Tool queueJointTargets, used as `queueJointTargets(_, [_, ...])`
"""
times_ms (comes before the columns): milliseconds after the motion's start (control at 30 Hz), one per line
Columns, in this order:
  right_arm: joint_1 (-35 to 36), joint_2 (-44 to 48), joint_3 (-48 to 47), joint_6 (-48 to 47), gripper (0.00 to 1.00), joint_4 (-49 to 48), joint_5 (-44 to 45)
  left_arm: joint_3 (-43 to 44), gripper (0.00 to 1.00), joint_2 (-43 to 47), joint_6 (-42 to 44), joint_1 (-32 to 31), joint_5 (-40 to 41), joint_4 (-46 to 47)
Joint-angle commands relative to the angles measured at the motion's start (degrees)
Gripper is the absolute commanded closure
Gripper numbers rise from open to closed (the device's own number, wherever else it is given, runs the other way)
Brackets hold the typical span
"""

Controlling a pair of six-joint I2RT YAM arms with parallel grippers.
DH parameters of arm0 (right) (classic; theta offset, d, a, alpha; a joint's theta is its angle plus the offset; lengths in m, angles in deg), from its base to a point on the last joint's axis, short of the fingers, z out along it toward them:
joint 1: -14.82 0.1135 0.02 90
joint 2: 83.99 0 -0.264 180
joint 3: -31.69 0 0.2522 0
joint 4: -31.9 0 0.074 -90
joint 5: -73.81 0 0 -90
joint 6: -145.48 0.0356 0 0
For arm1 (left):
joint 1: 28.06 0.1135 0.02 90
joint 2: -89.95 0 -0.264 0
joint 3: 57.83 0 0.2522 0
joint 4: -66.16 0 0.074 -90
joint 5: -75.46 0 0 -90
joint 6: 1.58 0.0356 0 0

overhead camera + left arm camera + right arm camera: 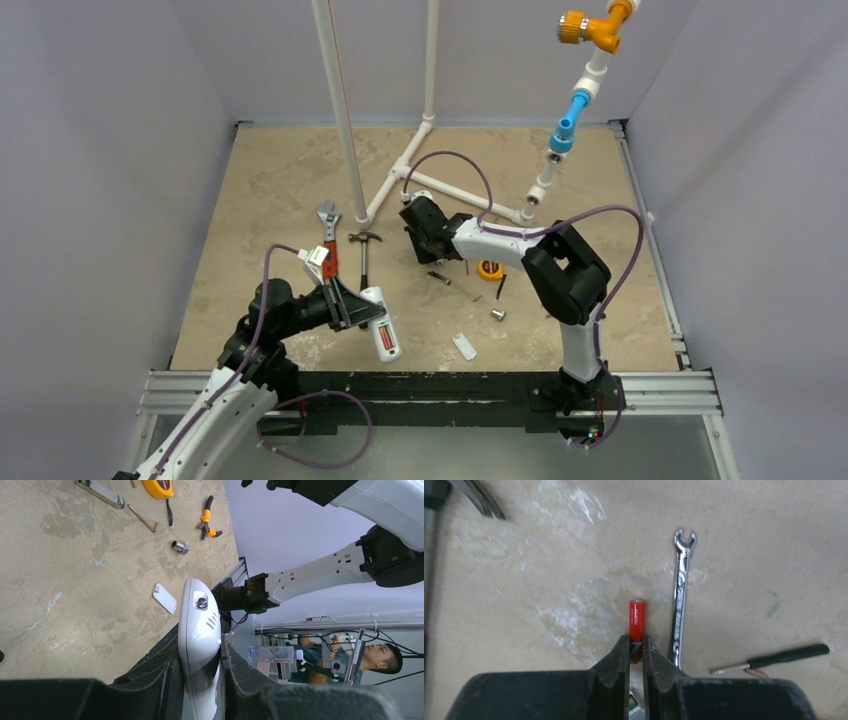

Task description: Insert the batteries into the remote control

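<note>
Tan stone-patterned bench (250, 200) under everything. Slim white rectangular remote control (383, 325) is raised above the bench's near edge with its recess side up. Left jaws are clenched on it. Chrome open-ended spanner (680, 595) lies flat, beyond and right of the remote. Small white plastic cover (464, 346) lies flat, just right of the remote. Tiny orange-red cylindrical battery (637, 619) is well beyond the remote, low over the bench. Right jaws grasp it by one end; contact with the bench is unclear.

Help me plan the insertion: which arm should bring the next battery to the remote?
Right. The right claw grips a battery by one end, while the left claw is busy clamping the remote control.
</note>
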Motion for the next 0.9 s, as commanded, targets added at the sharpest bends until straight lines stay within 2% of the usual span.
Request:
queueJointTargets(0, [1.03, 6.46, 4.55, -2.62, 1.00, 4.40, -0.62, 2.20, 1.00, 0.24, 1.37, 0.31, -0.53, 1.93])
queueJointTargets(200, [2.45, 24.42, 12.18, -5.42, 1.00, -0.24, -1.57, 3.07, 1.00, -1.00, 3.10, 0.32, -1.78, 4.48])
queueJointTargets(467, [4.24, 58.55, 40.73, -3.97, 1.00, -25.71, -14.13, 7.20, 1.00, -0.52, 11.28, 0.20, -3.20, 3.73])
queueJointTargets(567, [5.10, 68.32, 46.73, -4.26, 1.00, -28.17, -16.09, 7.88, 1.00, -0.87, 13.00, 0.23, -3.74, 4.81])
queueJointTargets(700, [5.25, 76.05, 51.05, -7.29, 1.00, -29.76, -23.45, 7.82, 1.00, -2.43, 12.47, 0.19, -4.68, 8.54])
queueJointTargets(867, [5.71, 81.41, 53.70, -17.61, 1.00, -32.37, -44.01, 7.57, 1.00, -2.77, 11.05, 0.15, -5.36, 14.05])
